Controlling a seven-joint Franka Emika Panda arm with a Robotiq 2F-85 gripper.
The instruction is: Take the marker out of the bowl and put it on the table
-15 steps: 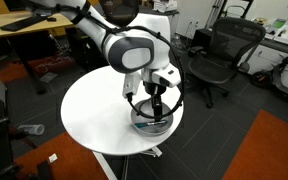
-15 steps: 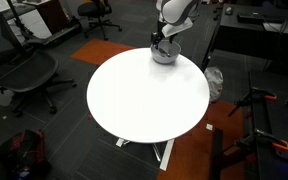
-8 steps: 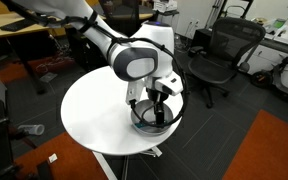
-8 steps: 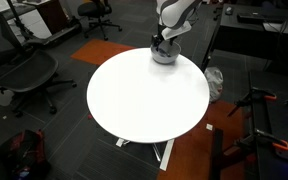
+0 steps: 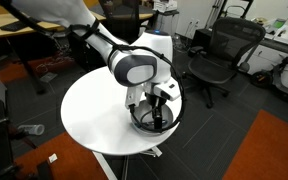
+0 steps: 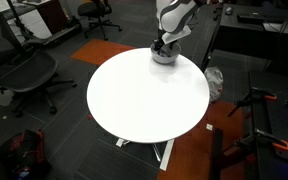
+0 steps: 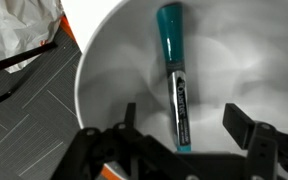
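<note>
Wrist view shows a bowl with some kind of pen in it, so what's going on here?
The arm's gripper hangs open over the metal bowl, with one finger on each side of the teal marker lying inside. The fingers do not appear to touch the marker, so it is not yet grasped. In an exterior view the bowl sits near the edge of the round white table, and the gripper reaches down into it.

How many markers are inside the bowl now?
1: the teal marker lies inside the silver bowl, between the fingers of the open pincer. The pincer may hide part of the bowl.
</note>
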